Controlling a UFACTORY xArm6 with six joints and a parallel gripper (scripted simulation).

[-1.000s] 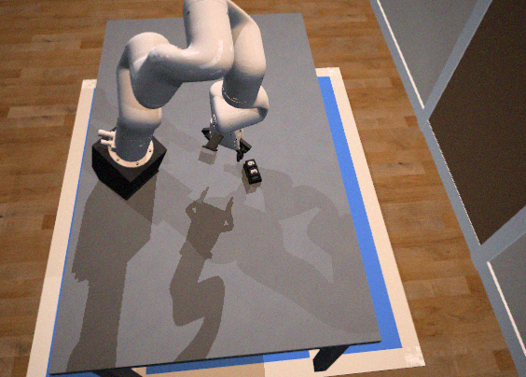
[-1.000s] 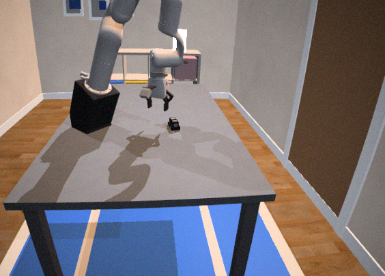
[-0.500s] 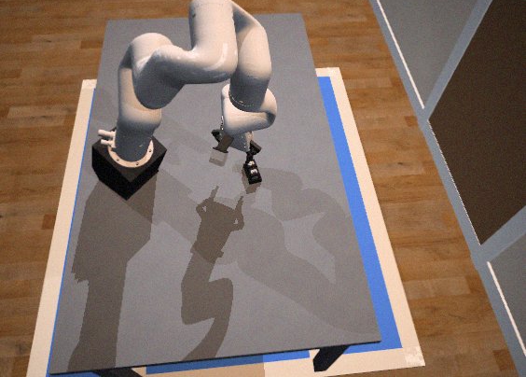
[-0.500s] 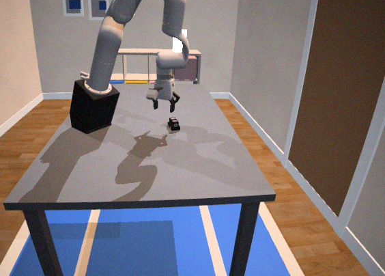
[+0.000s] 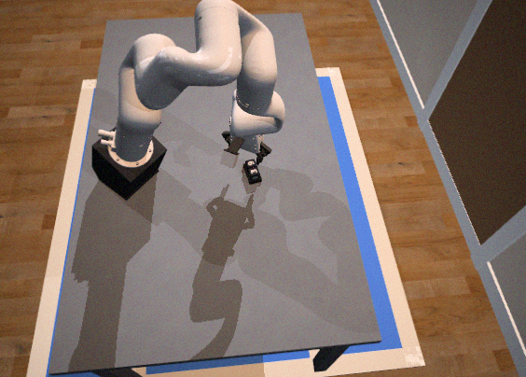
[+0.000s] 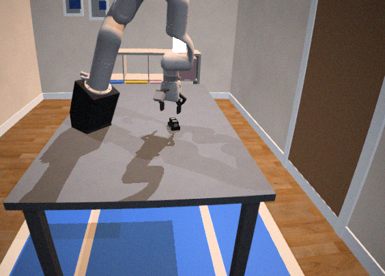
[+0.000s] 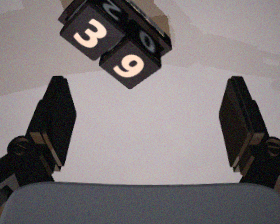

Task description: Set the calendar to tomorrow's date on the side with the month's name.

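Observation:
The calendar is a small black tray holding two black cubes side by side, near the middle of the grey table. It also shows in the exterior view [image 6: 174,123]. In the wrist view the calendar [image 7: 114,30] lies at the upper left, turned diagonally. One cube's [image 7: 90,34] top face reads 3. The other cube's [image 7: 130,64] top face reads 9 or 6. Dim digits show on their far side faces; the month's name is not readable. My gripper [image 5: 246,155] hangs open and empty just above and behind the calendar; it is also in the exterior view [image 6: 169,109] and the wrist view [image 7: 147,129].
The arm's black base block [image 5: 127,160] stands on the table's left side. A low shelf [image 6: 157,66] stands against the back wall, beyond the table.

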